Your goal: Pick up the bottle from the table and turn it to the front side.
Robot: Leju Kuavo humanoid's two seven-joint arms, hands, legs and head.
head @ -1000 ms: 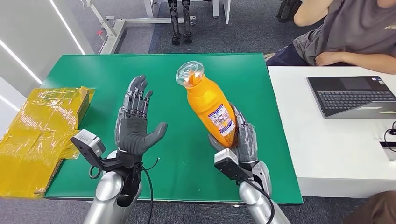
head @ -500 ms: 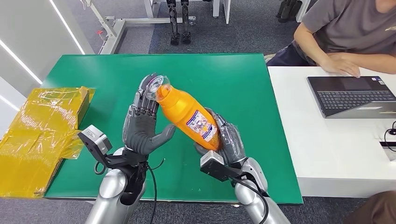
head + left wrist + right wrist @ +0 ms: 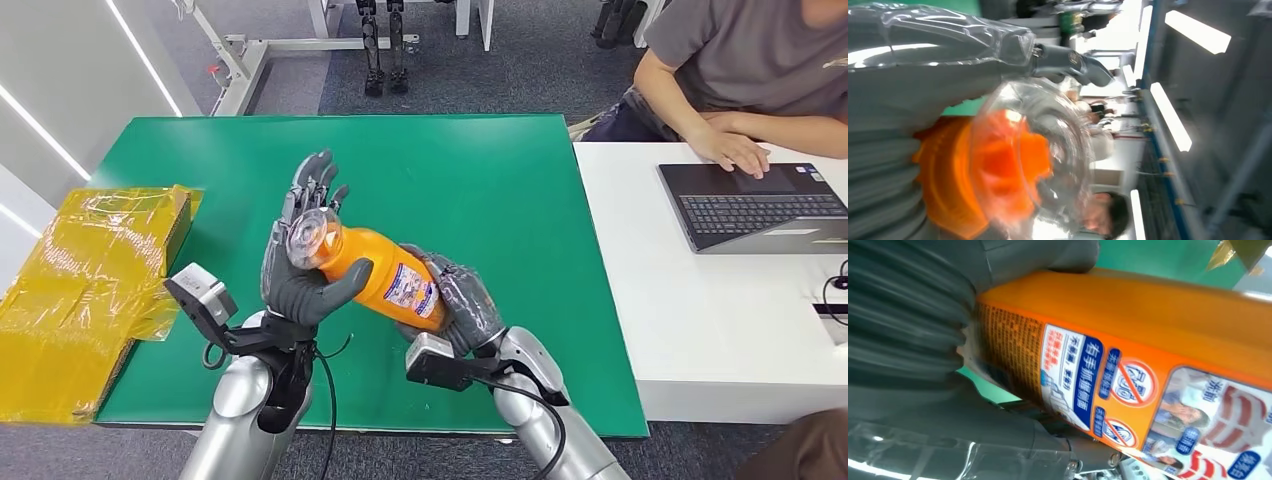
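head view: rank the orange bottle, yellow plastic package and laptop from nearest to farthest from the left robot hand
1. Orange bottle: its neck lies in the left robot hand, with its base in the right robot hand.
2. Yellow plastic package: on the green table's left end, on the left hand's outer side.
3. Laptop: on the white table far to the right.

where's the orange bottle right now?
In the head view the orange bottle is lifted above the green table, lying tilted between both hands: the right hand holds its base, the left hand cups its clear-capped top.
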